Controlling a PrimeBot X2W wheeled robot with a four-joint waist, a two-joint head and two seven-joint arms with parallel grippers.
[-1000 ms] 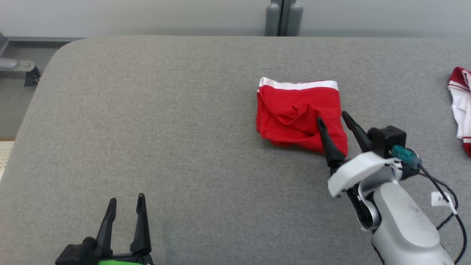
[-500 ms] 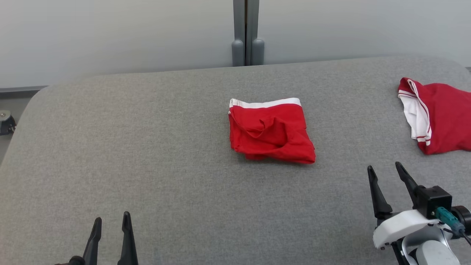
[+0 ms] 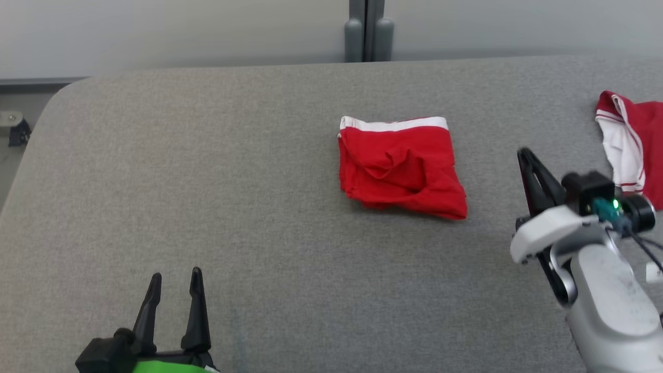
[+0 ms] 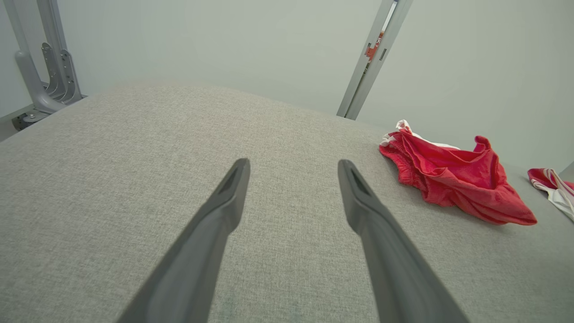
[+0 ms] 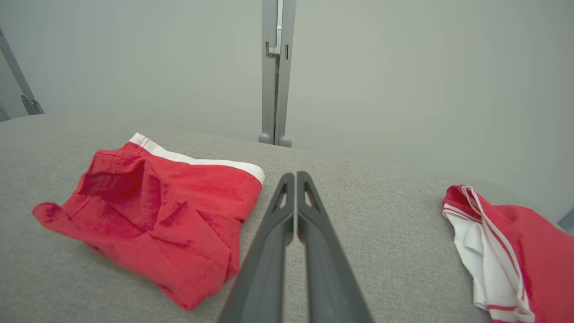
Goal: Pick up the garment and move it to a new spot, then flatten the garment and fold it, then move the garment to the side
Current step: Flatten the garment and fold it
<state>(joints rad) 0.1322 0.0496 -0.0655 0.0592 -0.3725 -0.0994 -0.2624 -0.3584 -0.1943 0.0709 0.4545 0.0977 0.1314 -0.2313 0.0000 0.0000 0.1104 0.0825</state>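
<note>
Red garment (image 3: 401,166), second garment (image 3: 642,124), two total

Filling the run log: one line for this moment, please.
garment: folded, on table | right tool: shut, empty, apart from garment | left tool: open, empty

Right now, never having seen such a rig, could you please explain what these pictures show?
It is a wheeled robot with two arms, each ending in a two-fingered claw. One picture looks down from its head; the other two look forward from each wrist. On the grey table lie a roughly folded red garment with a white band and, further right, a second red-and-white garment. The left claw is open; the right claw is shut, beside the red garment, apart from it. Neither holds anything.
</note>
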